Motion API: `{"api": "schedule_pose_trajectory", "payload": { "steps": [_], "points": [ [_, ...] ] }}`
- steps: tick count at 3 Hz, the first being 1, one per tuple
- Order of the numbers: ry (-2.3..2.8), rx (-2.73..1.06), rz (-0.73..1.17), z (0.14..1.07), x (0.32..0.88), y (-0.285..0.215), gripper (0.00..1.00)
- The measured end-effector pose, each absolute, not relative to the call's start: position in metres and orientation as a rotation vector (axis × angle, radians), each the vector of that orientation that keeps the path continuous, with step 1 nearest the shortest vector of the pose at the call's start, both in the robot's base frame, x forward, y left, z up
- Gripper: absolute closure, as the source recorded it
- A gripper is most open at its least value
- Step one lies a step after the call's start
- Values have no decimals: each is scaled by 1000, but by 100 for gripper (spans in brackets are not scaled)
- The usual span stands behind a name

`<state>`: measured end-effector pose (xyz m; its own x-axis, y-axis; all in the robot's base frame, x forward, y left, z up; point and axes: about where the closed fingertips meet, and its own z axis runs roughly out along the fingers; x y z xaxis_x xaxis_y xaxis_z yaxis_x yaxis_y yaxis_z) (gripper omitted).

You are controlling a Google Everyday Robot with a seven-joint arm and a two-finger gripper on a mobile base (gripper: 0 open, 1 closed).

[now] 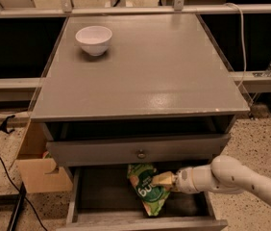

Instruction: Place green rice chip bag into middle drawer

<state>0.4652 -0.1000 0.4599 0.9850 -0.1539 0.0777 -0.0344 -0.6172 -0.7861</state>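
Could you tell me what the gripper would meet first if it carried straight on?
The bag, right at the gripper's tip in the open drawer; beyond that probably the drawer's left wall, though depth is unclear.

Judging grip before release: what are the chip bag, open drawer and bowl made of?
Green rice chip bag: thin glossy film or foil, crumpled creases. Middle drawer: likely painted wood, matte grey boards. White bowl: smooth sheen, probably glazed ceramic, possibly plastic. Gripper is at the bag, inside the drawer.

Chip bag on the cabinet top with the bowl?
No: the green rice chip bag is down in the open middle drawer, the gripper at its right edge, while the white bowl sits on the cabinet top.
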Motion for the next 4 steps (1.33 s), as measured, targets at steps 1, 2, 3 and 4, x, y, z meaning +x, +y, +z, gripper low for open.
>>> {"api": "schedule_pose_trajectory", "payload": {
  "steps": [1, 2, 3, 4],
  "points": [
    [126, -2221, -186, 443, 483, -87, 100],
    [133, -2228, -205, 430, 490, -80, 100],
    [148, -2246, -226, 416, 488, -76, 100],
    [152, -2262, -238, 406, 485, -72, 100]
  ]
}}
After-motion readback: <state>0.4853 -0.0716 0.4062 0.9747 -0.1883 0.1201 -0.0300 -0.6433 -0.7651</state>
